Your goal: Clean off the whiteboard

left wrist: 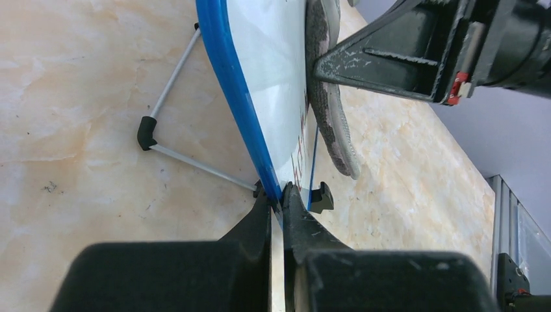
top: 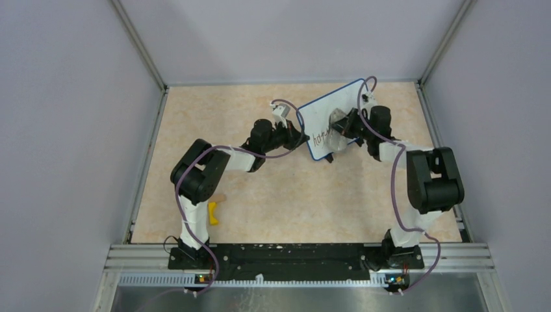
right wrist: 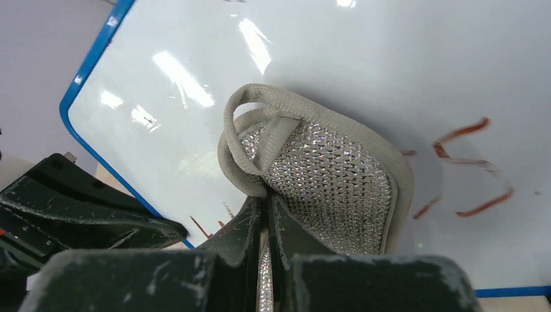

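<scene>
A blue-framed whiteboard (top: 328, 117) stands tilted on a wire stand at the back of the table. Red-brown writing (right wrist: 477, 166) shows on its face. My left gripper (top: 300, 138) is shut on the board's blue edge (left wrist: 237, 97), holding it near the middle of its left side. My right gripper (top: 346, 130) is shut on a grey silvery mesh cloth pad (right wrist: 325, 182) and presses it flat against the board's face. The pad also shows edge-on in the left wrist view (left wrist: 328, 91), lying against the white surface.
A yellow object (top: 212, 212) lies on the table near the left arm's base. The board's wire stand leg (left wrist: 170, 123) rests on the tabletop behind the board. Grey walls close in the table on three sides.
</scene>
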`<act>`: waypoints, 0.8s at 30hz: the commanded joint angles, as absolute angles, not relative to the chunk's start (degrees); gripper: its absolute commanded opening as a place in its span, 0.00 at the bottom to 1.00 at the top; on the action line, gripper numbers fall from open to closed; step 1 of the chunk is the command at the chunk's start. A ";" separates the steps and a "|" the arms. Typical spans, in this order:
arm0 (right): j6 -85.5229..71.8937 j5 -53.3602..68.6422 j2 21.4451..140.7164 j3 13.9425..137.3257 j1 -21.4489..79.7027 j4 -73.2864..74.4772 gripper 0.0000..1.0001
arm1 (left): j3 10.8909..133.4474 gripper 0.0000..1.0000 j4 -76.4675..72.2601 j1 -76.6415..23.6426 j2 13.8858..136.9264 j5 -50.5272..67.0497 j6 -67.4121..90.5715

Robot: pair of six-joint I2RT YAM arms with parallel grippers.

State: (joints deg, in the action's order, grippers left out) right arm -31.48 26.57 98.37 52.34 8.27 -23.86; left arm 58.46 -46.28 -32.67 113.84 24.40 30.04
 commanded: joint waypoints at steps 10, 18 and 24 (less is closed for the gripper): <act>-34.24 22.89 100.83 46.78 3.37 -24.51 0.00 | 57.98 0.00 -41.62 -33.66 114.09 27.40 24.35; -32.06 24.25 96.66 55.29 15.23 -23.05 0.00 | 58.78 0.00 -40.58 -33.73 114.68 27.60 24.26; -33.36 22.43 97.18 62.76 15.01 -22.02 0.00 | 59.05 0.00 -39.83 -33.67 114.80 27.66 24.43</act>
